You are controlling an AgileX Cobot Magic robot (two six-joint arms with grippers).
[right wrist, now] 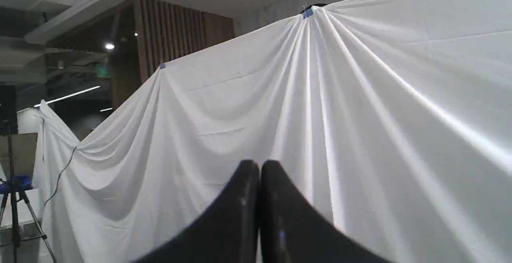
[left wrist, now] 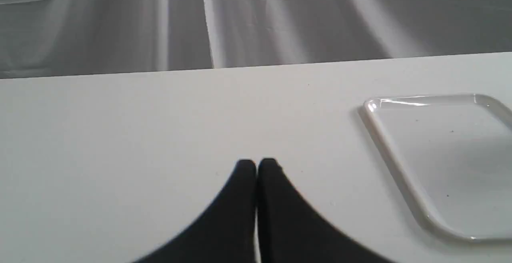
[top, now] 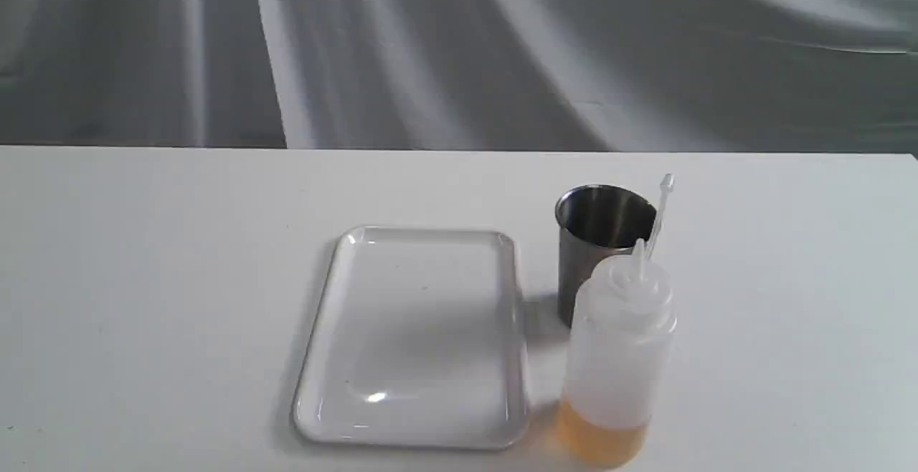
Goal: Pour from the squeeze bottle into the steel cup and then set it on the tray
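left gripper point(left wrist: 256, 166): fingers together, holding nothing, over bare bench point(left wrist: 160, 127) beside tray point(left wrist: 390, 147) | right gripper point(right wrist: 259, 167): fingers together, holding nothing, facing cloth point(right wrist: 360, 115)

We read no text, labels, brands or numbers in any view. The only candidate is a small green sign point(right wrist: 102, 70) far back in the right wrist view, and it's too blurred for us to make out.
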